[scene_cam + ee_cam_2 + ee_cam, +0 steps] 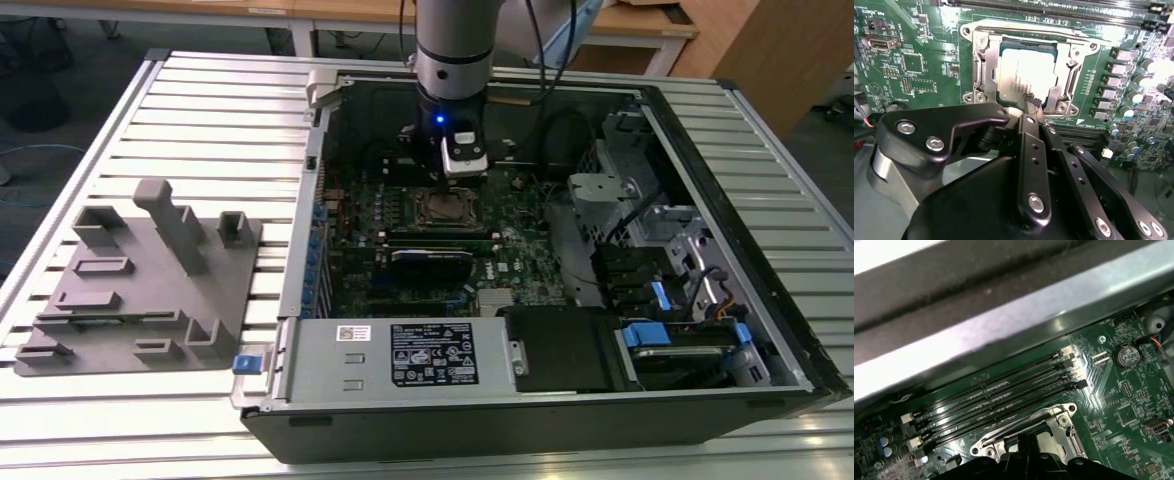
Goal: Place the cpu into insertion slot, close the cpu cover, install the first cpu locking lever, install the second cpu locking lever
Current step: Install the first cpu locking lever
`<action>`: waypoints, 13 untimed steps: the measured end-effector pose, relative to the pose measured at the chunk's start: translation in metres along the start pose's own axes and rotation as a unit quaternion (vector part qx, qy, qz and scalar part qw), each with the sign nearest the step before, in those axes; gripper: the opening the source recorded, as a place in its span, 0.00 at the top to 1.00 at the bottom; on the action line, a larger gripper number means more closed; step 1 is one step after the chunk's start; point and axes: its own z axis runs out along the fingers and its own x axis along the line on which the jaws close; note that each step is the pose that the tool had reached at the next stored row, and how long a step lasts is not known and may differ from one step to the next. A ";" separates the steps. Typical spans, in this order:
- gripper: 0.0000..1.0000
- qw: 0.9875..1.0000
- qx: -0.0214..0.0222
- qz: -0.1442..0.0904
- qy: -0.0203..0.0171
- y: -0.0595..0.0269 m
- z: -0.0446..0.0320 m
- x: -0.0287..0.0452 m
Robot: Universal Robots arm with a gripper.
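Gripper fingers drawn together, nothing between them — tips right at the near edge of the cpu cover. The cover lies flat over the insertion slot; the cpu sits inside, its silver top showing through the window. Judged: placing and cover-closing done, lever step in hand. That calls for a tip hooked on a lever. Beyond the slot, long black memory slots.

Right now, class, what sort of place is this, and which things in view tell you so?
Probably a robotics lab or workshop bench. A robot arm reaches into an open computer case lying on a slatted metal table, a grey fixture tray sits beside it, and wooden desks stand behind.
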 end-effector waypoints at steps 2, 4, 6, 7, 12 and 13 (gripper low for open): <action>0.89 1.000 0.000 -0.011 0.001 -0.0001 0.0000 0.0000; 0.89 1.000 -0.001 -0.027 0.002 -0.0001 0.0001 -0.0001; 0.89 0.999 -0.002 -0.045 0.004 -0.0001 0.0003 -0.0001; 0.89 0.999 -0.002 -0.054 0.005 -0.0001 0.0004 0.0000; 0.89 0.995 -0.004 -0.100 0.008 -0.0003 0.0011 0.0000; 0.89 0.994 -0.004 -0.109 0.009 -0.0003 0.0013 0.0000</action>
